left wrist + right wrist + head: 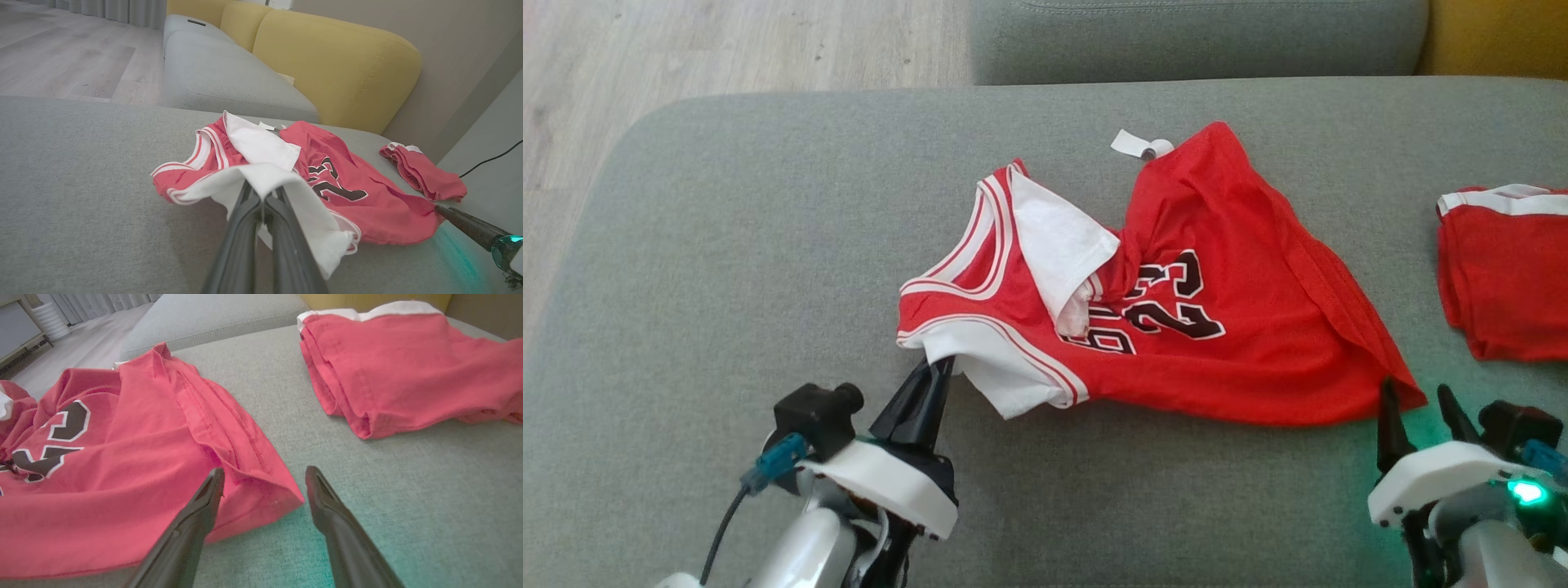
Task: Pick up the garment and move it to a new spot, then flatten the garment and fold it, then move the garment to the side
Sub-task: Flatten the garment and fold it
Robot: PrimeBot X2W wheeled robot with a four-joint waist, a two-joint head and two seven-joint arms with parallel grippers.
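Grey fabric sofa seat carries a crumpled red-and-white basketball jersey. My left claw pinches the white cloth at its armhole; my right claw, spread open, should clamp the hem corner.

the number 23 was printed in black digits with a white outline on the front of the red jersey, and in the head view it was seen at a slant. just beside the digits, a row of black, white-edged lettering was seen on the same jersey, but it was partly covered by a folded white flap and could not be read in full. a small white tag was seen at the jersey's far edge, and any print on it was too small to be made out.
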